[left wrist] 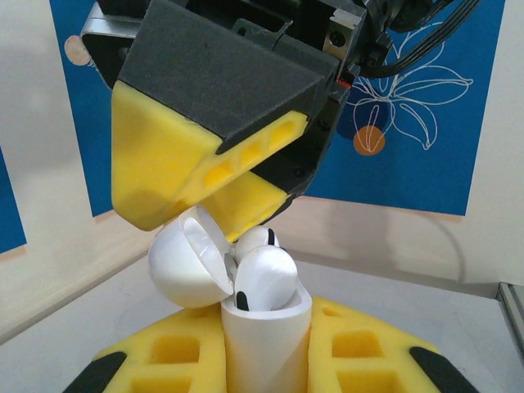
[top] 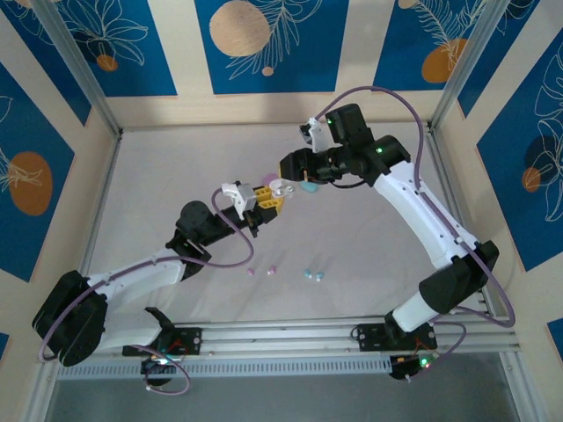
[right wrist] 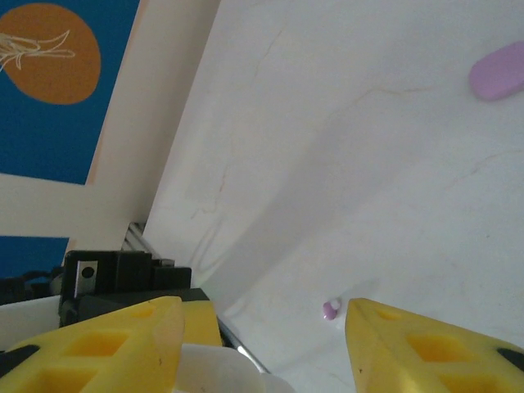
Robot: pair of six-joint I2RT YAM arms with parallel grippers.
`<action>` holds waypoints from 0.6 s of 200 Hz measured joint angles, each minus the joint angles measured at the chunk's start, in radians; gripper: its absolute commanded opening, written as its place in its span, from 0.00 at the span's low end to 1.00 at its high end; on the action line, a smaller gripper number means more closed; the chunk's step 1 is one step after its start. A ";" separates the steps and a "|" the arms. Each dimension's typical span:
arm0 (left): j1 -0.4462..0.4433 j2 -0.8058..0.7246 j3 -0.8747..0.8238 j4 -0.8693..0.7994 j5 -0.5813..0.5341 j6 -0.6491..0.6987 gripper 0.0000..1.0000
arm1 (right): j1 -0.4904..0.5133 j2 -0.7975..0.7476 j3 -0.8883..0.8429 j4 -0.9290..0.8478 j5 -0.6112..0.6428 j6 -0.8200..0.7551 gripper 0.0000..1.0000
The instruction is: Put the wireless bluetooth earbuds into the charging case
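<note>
Earbuds number six in all, in three pairs. Two white buds (left wrist: pixel 266 278) sit side by side in the mouth of the white charging case (left wrist: pixel 264 348), at the lower centre of the left wrist view. Its rounded lid (left wrist: pixel 184 266) is swung open toward the left of the frame.

Two pink buds (top: pixel 250 273) lie a little apart on the table (top: pixel 176 176), low in the centre of the overhead frame. Two teal buds (top: pixel 313 274) lie close together just to their right. One pink bud also shows low in the right wrist view, on the table beyond the fingers.

Cases number three. The white one is held up near the middle of the overhead frame. A teal case (top: pixel 309 186) lies on the table just right of it, partly under the right arm. A pink case (right wrist: pixel 498 71) lies at the upper right of the right wrist view.

The left gripper (top: pixel 264 200) is clamped on the white charging case, holding it upright between its two yellow pads (left wrist: pixel 164 352).

The right gripper (right wrist: pixel 264 340) has its two yellow fingers (right wrist: pixel 106 344) standing well apart, gripping nothing. In the left wrist view one of those fingers hangs over the open lid and seems to touch its upper edge.
</note>
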 measured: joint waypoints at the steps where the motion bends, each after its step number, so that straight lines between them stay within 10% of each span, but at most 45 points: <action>1: 0.000 0.000 0.000 0.000 0.001 0.000 0.00 | 0.000 0.001 0.002 -0.003 -0.003 -0.001 0.55; 120: -0.002 0.045 0.000 0.014 -0.031 0.006 0.00 | -0.062 -0.062 -0.113 0.000 -0.158 -0.078 0.54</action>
